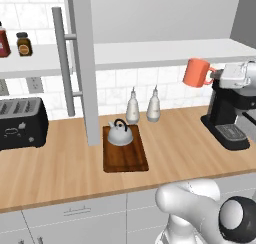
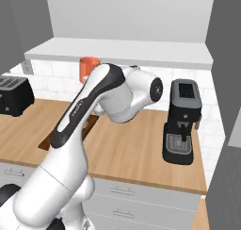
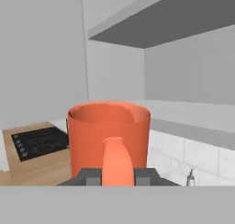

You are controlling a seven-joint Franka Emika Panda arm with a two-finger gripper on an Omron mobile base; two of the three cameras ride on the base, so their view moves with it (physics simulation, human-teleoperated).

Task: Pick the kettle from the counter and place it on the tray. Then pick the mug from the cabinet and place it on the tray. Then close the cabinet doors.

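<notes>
Tool (image 3: pixel 118 176): clamped on the mug's handle — fingers either side of it.
Mug (image 1: pixel 197 72): held in the air, up and right of the tray.
Kettle (image 1: pixel 120 133): upright on the tray (image 1: pixel 125 159) — at its back end.
Tray: flat on the bench (image 1: pixel 60 173).

I'm seeing even, bright, flat rendered light w/ no glare. Soft shadow is sitting under the shelf (image 1: pixel 150 53) and beneath the cabinet (image 3: pixel 183 21) in my hand view. Pics are looking low-res, edges slightly soft; no edge distortion.
</notes>
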